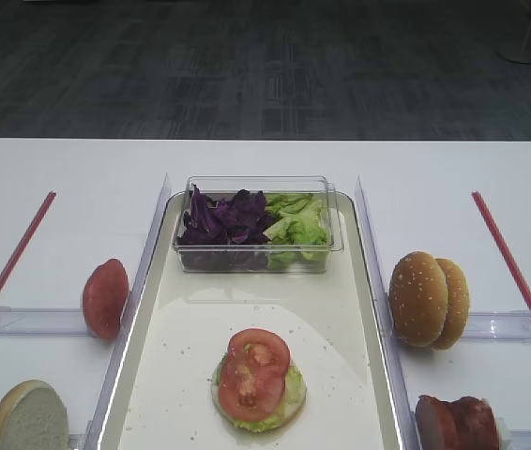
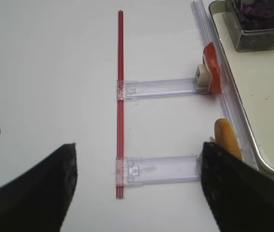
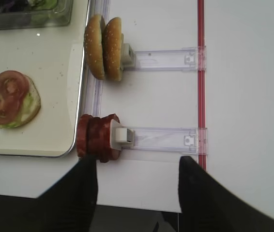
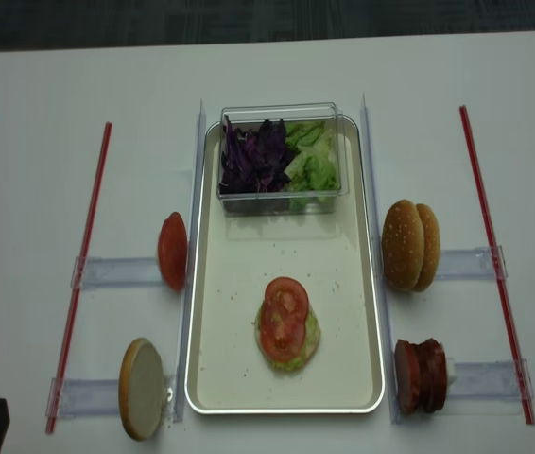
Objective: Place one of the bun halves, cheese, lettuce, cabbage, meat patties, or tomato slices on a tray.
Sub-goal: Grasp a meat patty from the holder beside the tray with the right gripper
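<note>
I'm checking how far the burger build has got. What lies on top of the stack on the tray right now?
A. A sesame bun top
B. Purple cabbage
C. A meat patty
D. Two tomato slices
D. Two overlapping tomato slices top the stack on the tray, with lettuce showing beneath; the meat patties stand off the tray, to its right.

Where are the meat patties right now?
In the overhead view the meat patties stand on edge just off the tray's right side, near its front corner, below the sesame bun tops.
</note>
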